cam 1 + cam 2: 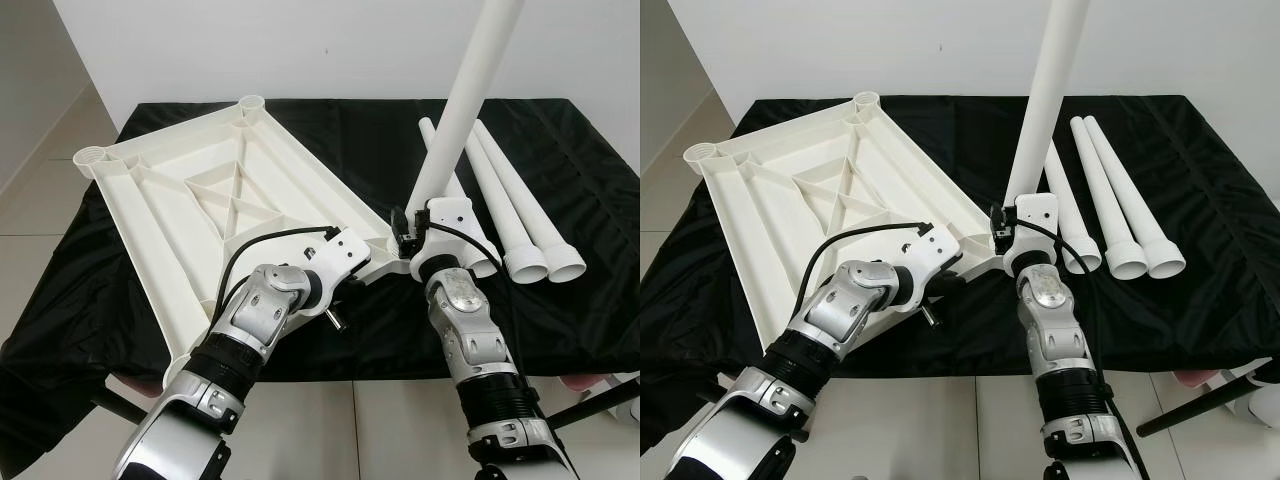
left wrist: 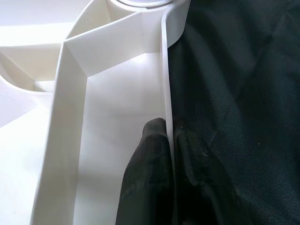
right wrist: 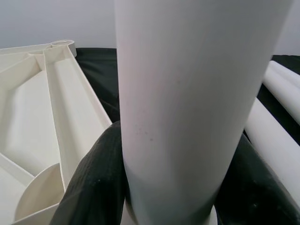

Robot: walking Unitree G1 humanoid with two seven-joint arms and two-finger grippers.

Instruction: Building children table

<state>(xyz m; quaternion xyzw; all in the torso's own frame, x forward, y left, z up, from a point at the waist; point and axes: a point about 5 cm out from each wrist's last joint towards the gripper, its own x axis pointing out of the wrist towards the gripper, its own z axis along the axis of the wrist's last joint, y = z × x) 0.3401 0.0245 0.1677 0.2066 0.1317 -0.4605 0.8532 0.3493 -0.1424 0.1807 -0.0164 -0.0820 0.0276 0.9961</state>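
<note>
right hand (image 3: pixel 171 187) grips upright leg (image 1: pixel 470 100) over black cloth (image 1: pixel 590 200), white wall (image 1: pixel 350 45) behind.

Tabletop (image 1: pixel 230 190): white moulded plastic, smooth, slight sheen. Upright leg (image 1: pixel 465 110) and three loose legs (image 1: pixel 505 195): white plastic tubes, smooth, satin. Cloth (image 1: pixel 580 180): black woven fabric, matt. Gripper fingers (image 2: pixel 150 187): black, matt.

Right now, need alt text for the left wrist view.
The left gripper pinches the thin rim of the upturned white tabletop, one black finger inside the wall and one outside. Black cloth lies beside the rim.
</note>
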